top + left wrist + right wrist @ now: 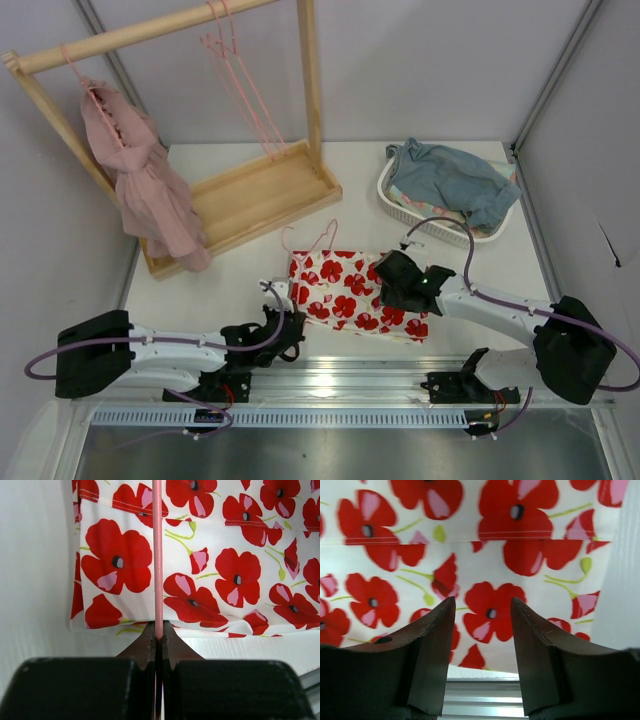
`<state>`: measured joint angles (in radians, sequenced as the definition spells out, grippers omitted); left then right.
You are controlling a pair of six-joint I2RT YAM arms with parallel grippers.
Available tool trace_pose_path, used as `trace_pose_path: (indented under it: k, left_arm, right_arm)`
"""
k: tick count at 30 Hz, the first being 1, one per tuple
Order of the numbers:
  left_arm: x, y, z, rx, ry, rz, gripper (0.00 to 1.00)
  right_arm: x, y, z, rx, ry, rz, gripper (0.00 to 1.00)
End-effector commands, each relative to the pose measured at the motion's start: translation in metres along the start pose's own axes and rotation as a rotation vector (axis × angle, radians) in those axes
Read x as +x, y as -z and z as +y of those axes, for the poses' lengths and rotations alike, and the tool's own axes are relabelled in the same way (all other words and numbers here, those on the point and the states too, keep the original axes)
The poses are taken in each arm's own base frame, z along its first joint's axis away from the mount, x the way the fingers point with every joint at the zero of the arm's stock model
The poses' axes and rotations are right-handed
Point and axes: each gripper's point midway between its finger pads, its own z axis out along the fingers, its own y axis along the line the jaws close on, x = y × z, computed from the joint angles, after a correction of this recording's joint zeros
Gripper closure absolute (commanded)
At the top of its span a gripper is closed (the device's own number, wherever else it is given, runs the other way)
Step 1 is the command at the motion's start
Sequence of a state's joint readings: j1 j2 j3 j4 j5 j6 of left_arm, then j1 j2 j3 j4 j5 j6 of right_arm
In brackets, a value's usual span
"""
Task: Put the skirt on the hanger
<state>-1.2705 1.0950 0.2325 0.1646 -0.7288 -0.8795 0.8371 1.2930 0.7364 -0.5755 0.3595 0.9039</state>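
Note:
The skirt [350, 292], white with big red flowers, lies flat on the table in front of the arms. It covers the upper right part of the left wrist view [210, 570] and fills the right wrist view [470, 555]. A pink hanger [312, 243] lies at the skirt's far left corner, its hook on the table. My left gripper [285, 322] is at the skirt's left edge, shut on the hanger's thin pink rod [158, 555], which runs across the skirt. My right gripper [392, 283] is open and empty above the skirt's right part, its fingers [432, 630] spread over a flower.
A wooden rack [250, 190] stands at the back left with a dusty-pink ruffled garment [140, 180] and spare pink hangers [240, 80] on its bar. A white basket [400, 205] with blue-grey cloth [455, 180] sits at the back right. A metal rail [340, 385] runs along the near edge.

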Motion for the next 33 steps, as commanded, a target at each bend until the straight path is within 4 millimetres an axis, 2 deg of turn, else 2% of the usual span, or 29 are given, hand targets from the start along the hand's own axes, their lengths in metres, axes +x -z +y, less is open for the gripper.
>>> trace_pose_path:
  k: [1, 2, 4, 5, 6, 9, 13, 20, 27, 33]
  left_arm:
    - [-0.018, -0.002, -0.028, 0.054, 0.051, -0.046, 1.00]
    - [-0.022, -0.003, -0.034, 0.062, 0.060, -0.051, 1.00]
    - [-0.018, -0.006, -0.034, 0.045, 0.070, -0.042, 1.00]
    - [-0.022, -0.007, -0.038, 0.036, 0.086, -0.046, 1.00]
    - [-0.017, -0.009, -0.036, 0.023, 0.082, -0.035, 1.00]
    - [-0.016, -0.014, -0.047, 0.030, 0.112, -0.025, 1.00]
    - [-0.011, -0.018, -0.055, 0.028, 0.093, -0.009, 1.00]
    - [-0.014, -0.020, -0.072, 0.077, 0.095, -0.010, 1.00]
    - [-0.010, -0.023, -0.070, 0.071, 0.069, -0.003, 1.00]
    - [-0.020, -0.025, -0.065, 0.003, 0.020, -0.023, 1.00]
  right_arm:
    - [0.006, -0.006, -0.014, 0.022, -0.031, -0.009, 0.47]
    - [0.006, -0.008, -0.012, 0.010, -0.035, -0.013, 0.47]
    - [0.012, -0.015, -0.013, 0.014, -0.037, 0.003, 0.48]
    - [0.012, -0.017, -0.009, 0.000, -0.039, 0.001, 0.48]
    - [0.015, -0.019, -0.006, -0.004, -0.041, 0.011, 0.48]
    - [0.018, -0.024, 0.006, -0.033, -0.038, 0.012, 0.48]
    - [0.013, -0.025, 0.025, -0.063, -0.051, -0.006, 0.48]
    - [0.019, -0.035, 0.050, -0.103, -0.075, 0.014, 0.49]
    - [0.021, -0.034, 0.052, -0.095, -0.078, 0.010, 0.49]
    - [0.015, -0.027, 0.049, -0.097, -0.070, -0.013, 0.49]
